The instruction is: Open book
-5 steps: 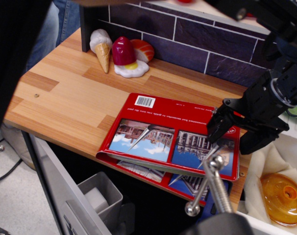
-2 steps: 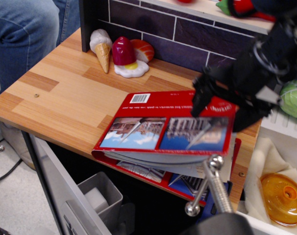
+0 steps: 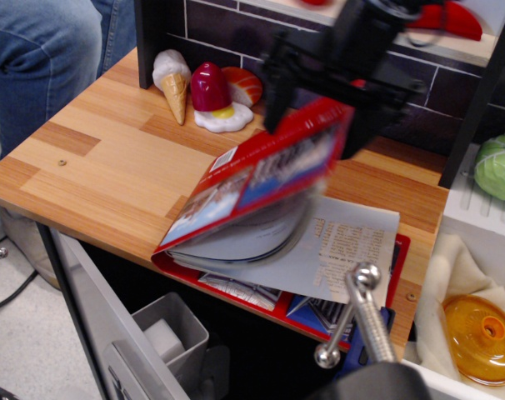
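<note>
The red glossy book (image 3: 244, 179) lies on the wooden table (image 3: 111, 158) at its front right edge. Its front cover, with building photos and a white barcode, is lifted and tilted up to the left, motion-blurred. White printed pages (image 3: 336, 250) show beneath it, some curling. My black gripper (image 3: 319, 104) is at the raised free edge of the cover, near the dark brick wall. The blur hides how the jaws stand on the cover.
Toy ice-cream cone (image 3: 172, 79), red popsicle on a fried egg (image 3: 211, 96) and a sushi piece (image 3: 244, 83) stand at the back left. A metal handle (image 3: 357, 317) is in front. An orange lid (image 3: 483, 337) and green cabbage (image 3: 498, 167) are right. A person's jeans (image 3: 44, 58) are far left.
The gripper moved up and left from the book's right edge, and the cover rose with it, uncovering the white pages.
</note>
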{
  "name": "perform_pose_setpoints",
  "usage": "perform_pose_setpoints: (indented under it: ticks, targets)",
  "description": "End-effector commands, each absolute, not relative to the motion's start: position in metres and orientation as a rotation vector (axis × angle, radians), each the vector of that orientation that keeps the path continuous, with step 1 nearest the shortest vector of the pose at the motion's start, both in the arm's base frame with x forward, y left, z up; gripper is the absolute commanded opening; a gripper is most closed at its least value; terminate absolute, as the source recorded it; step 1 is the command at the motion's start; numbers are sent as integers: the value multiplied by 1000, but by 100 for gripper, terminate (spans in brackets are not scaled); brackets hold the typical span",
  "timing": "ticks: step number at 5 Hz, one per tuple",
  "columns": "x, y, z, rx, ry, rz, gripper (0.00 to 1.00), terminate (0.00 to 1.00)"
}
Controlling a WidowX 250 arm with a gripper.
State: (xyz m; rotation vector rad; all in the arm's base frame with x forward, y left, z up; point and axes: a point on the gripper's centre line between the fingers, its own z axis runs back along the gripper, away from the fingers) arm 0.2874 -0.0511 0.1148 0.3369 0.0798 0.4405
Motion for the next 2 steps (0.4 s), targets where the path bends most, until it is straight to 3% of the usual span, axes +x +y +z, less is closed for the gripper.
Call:
perform_pose_setpoints:
  ticks: [1, 2]
  targets:
    - [258, 9, 119, 396, 113, 548, 100, 0]
    - [238, 44, 122, 385, 37, 517, 100, 0]
